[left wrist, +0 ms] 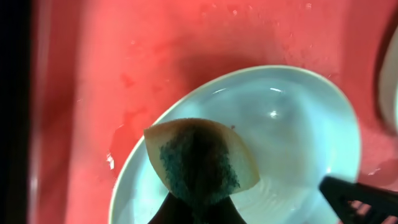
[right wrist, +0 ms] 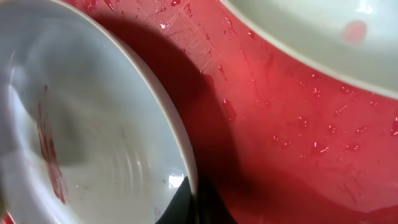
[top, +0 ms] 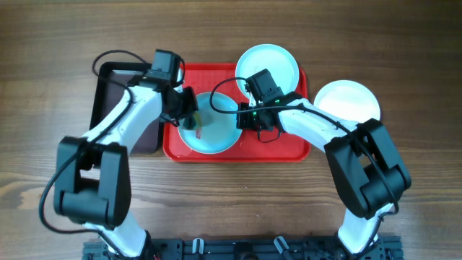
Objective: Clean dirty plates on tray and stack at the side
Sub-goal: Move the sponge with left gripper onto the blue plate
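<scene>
Left wrist view: the left gripper [left wrist: 198,210] is clenched on a sponge [left wrist: 199,158], its soft face set against the plate [left wrist: 292,124], apparently to wipe it. The right gripper [right wrist: 194,210] pinches that plate's rim, probably to keep it from sliding on the wet tray [left wrist: 155,56]. A red smear [right wrist: 50,155] shows it is not yet clean. A second plate [top: 268,66] waits at the tray's far corner. The white plate [top: 346,105] lies on the table [top: 419,43] just right of the tray, likely where the stack begins.
</scene>
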